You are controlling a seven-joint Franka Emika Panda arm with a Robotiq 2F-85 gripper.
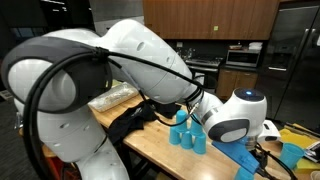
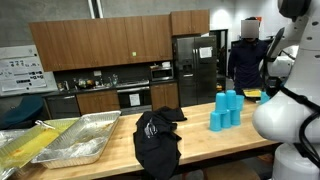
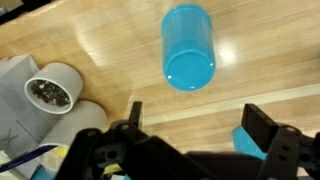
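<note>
In the wrist view my gripper [image 3: 198, 128] hangs open over the wooden table [image 3: 110, 40], with only bare wood between its two black fingers [image 3: 266, 128]. A blue cup [image 3: 188, 48] stands on the table just beyond the fingertips, apart from them. Part of another blue thing [image 3: 245, 141] shows right beside the right finger. In both exterior views a group of blue cups [image 1: 186, 134] [image 2: 226, 108] stands on the table near my white arm [image 1: 238, 116].
A white cylinder with dark contents [image 3: 52, 90] lies on a grey package to the left. A black cloth [image 2: 156, 137] and metal trays [image 2: 82, 140] lie further along the table. More blue things [image 1: 291, 153] lie at the table's end. Someone in dark clothes [image 2: 246, 58] stands behind.
</note>
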